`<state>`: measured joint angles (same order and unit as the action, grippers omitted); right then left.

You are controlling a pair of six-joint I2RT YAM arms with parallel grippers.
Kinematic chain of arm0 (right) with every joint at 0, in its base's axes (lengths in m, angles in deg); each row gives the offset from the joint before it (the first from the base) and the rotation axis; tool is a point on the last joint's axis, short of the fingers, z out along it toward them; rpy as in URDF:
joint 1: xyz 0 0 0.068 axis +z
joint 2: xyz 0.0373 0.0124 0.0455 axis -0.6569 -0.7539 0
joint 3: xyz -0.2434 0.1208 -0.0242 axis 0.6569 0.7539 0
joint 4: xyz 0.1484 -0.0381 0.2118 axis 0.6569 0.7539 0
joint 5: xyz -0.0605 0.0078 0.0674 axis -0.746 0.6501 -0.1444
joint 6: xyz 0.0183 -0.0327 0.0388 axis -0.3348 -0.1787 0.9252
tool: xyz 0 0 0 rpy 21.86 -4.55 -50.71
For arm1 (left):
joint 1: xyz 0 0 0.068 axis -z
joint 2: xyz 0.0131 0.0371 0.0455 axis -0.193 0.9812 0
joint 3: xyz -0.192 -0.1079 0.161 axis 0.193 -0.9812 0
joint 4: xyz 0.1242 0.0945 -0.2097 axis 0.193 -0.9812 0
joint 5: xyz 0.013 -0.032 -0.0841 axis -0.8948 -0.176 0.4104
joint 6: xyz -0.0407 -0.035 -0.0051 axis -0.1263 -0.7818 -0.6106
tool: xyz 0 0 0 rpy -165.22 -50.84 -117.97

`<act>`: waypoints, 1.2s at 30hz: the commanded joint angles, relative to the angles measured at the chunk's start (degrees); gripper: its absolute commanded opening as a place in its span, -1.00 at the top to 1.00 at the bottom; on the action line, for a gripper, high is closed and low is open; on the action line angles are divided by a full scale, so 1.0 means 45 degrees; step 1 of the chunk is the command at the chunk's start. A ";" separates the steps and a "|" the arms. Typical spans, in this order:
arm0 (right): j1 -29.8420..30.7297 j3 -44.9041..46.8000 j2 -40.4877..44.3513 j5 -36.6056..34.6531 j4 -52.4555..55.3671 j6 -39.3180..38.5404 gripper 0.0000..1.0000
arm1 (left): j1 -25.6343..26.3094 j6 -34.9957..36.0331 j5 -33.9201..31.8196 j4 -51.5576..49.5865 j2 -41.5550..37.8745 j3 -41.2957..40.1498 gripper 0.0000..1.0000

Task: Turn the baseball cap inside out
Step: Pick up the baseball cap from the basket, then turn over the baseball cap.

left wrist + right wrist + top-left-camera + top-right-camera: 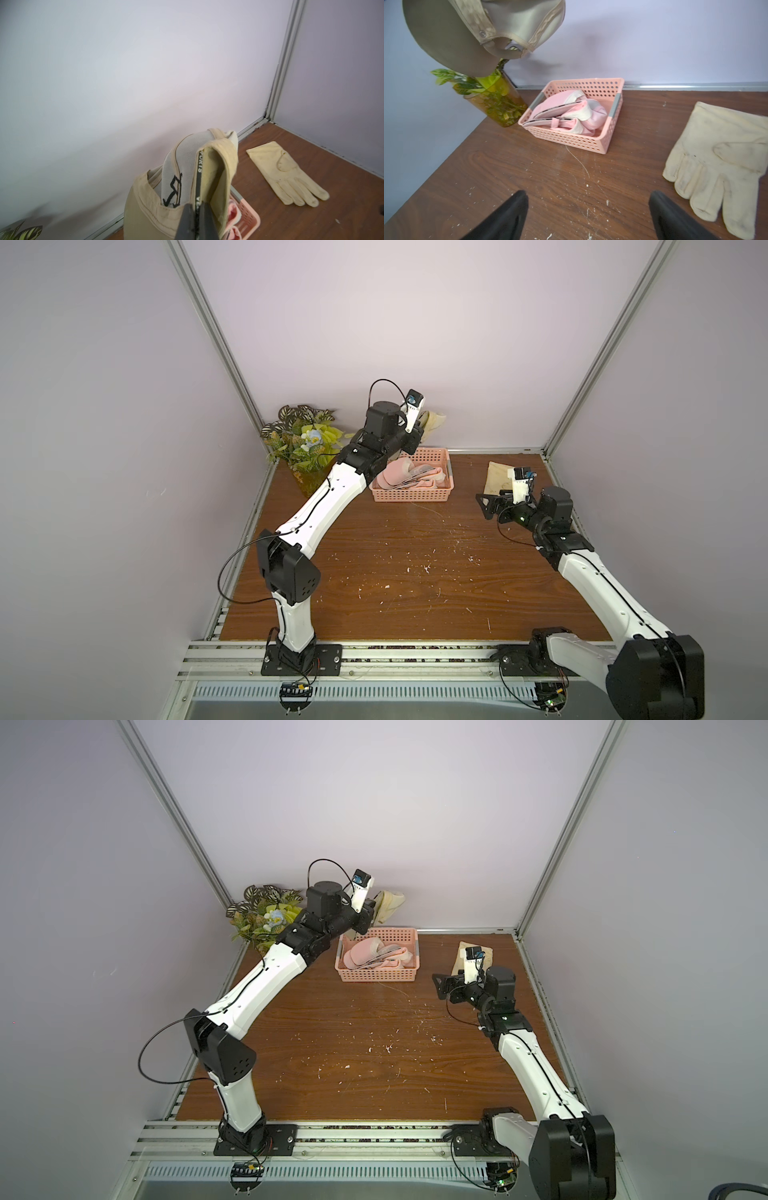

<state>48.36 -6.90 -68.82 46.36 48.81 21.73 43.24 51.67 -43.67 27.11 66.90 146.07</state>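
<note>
My left tool (195, 220) is clamped tight on the baseball cap (182, 187), its two dark fingers pinching the rim fold where a black printed tape runs along the inside. The beige cap sticks out from the tool's tips, lifted clear of the table (395, 564) and close to the back wall, and I can see it past the wrist in both top views (434, 423) (388, 905). Looking along the tool, I see into the crown, with white lining and the black underside of some stitching. From my right wrist camera the cap (456, 37) hangs high with its brim lowest, in front of the plant vase (496, 104). Below the left tool sits the pink basket (415, 495), which holds some pink and white fabric pieces; I cannot tell what they are. My right tool (588, 199) hovers well above the table with its jaws spread wide and nothing between them. The basket lies ahead of it, well apart. A cream glove (720, 158) lies flat on the table just beside it.
</note>
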 commanded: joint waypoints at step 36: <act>0.3746 0.0107 -0.0391 0.2234 0.0695 -0.2372 -0.07 | 0.1456 -0.5139 0.6276 0.1491 -0.5153 -0.9585 1.00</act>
<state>64.75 -6.42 -69.94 52.74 51.15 11.81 49.34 29.25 -17.16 29.53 45.35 103.32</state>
